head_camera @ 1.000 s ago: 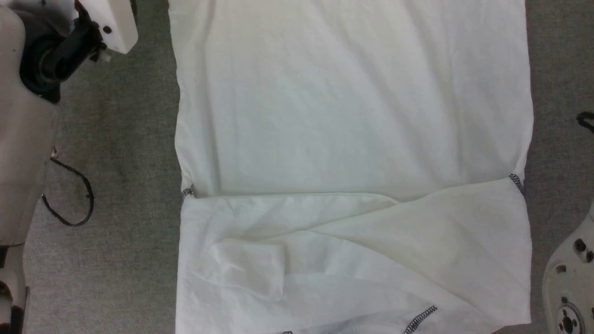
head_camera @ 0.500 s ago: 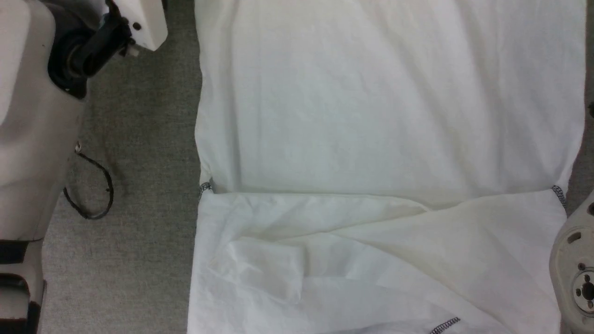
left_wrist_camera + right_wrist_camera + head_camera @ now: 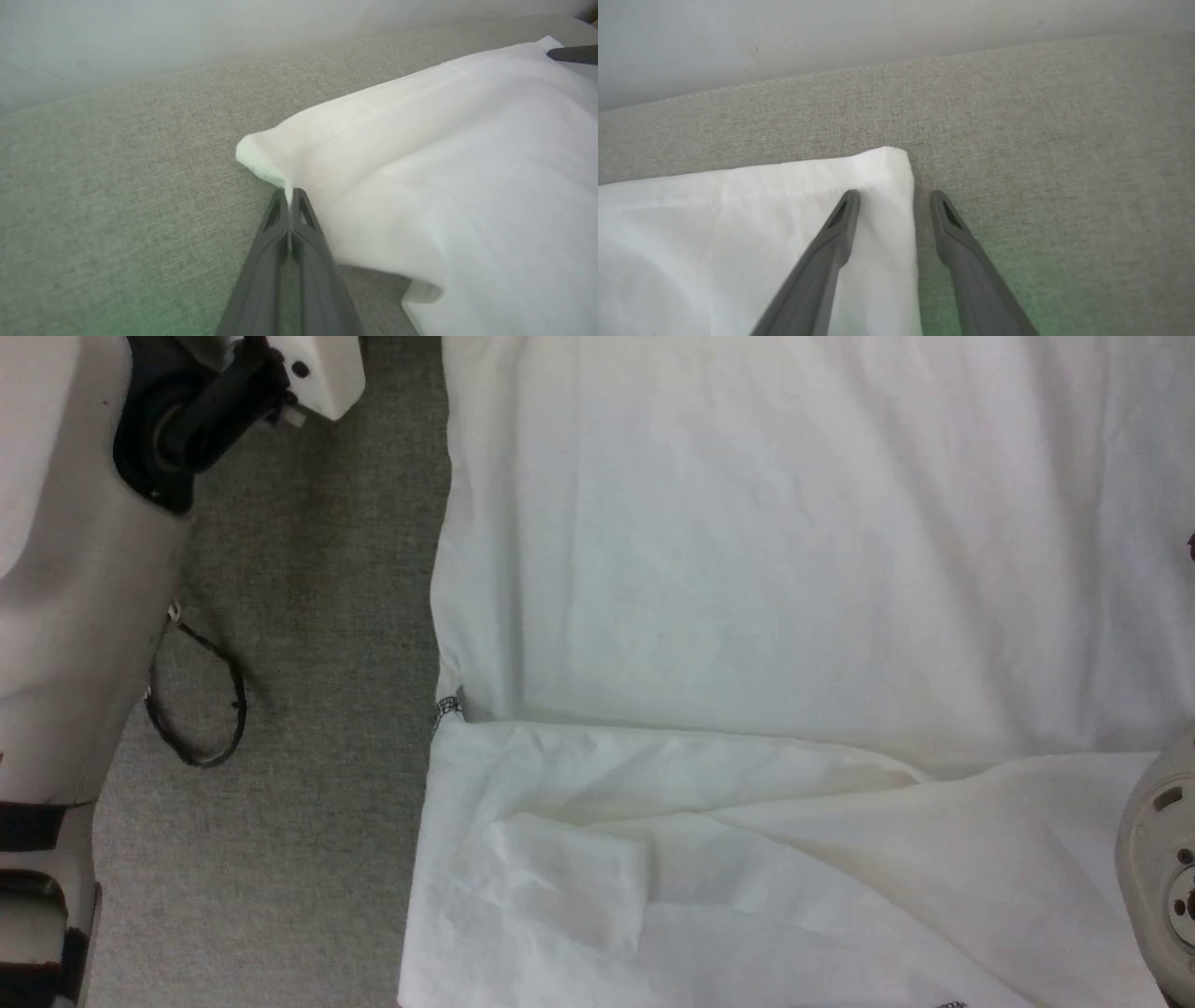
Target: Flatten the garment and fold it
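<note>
At the bench (image 3: 1041,116) edge, left gripper (image 3: 290,192) pinches a shirt (image 3: 420,163) corner to stretch it; right gripper (image 3: 894,198), jaws spread, straddles another.

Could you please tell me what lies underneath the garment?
The garment lies on a grey woven surface, visible beside its edges. Whatever sits beneath the cloth itself is covered.

Grey woven fabric surface (image 3: 308,569), stitched edge (image 3: 738,87) along its far side, plain pale wall (image 3: 878,32) behind, soft even light

White garment (image 3: 794,569), dark grey zigzag stitching (image 3: 449,707), on speckled grey-beige woven surface (image 3: 308,709).
</note>
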Robot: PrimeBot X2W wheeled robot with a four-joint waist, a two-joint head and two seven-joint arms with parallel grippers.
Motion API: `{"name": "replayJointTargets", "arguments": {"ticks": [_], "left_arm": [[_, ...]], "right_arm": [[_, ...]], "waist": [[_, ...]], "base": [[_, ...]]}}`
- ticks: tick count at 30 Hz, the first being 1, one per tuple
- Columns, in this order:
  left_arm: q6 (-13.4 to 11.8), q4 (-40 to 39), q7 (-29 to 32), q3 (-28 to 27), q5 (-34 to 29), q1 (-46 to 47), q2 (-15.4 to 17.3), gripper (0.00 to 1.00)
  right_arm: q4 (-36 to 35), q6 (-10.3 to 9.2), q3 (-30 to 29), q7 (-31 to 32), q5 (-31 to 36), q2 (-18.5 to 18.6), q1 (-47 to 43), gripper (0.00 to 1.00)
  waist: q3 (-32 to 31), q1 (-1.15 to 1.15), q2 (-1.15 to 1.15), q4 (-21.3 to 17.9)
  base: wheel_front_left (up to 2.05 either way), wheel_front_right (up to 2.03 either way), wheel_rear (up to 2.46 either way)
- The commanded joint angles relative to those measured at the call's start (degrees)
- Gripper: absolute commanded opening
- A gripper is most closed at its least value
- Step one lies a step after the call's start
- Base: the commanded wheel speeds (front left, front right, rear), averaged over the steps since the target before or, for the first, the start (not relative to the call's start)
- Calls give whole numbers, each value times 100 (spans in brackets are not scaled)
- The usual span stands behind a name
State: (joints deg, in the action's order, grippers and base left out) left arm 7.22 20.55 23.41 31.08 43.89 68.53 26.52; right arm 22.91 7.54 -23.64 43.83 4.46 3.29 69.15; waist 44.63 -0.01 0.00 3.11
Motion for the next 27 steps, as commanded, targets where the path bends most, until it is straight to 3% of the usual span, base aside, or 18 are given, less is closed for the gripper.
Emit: {"name": "replayJointTargets", "arguments": {"ticks": [1,6,19,27], "left_arm": [[21,90,23,48,21,-28,45,0],[22,116,-141,31,16,36,91,0],[-41,394,-1708,-392,-267,289,143,0],[3,193,-2058,-303,-138,-139,342,0]], "right_arm": [[118,-5,15,50,-36,-41,-52,0],[61,-5,-23,-90,-13,-41,-6,0],[-311,-5,287,-613,-192,-41,-39,0],[-828,-5,658,-782,-816,-41,-656,0]], "waist": [[25,1,0,16],[39,1,0,10],[-481,1,0,-128],[-988,1,0,-148]], "base": [[0,0,0],[0,0,0],[0,0,0],[0,0,0]]}}
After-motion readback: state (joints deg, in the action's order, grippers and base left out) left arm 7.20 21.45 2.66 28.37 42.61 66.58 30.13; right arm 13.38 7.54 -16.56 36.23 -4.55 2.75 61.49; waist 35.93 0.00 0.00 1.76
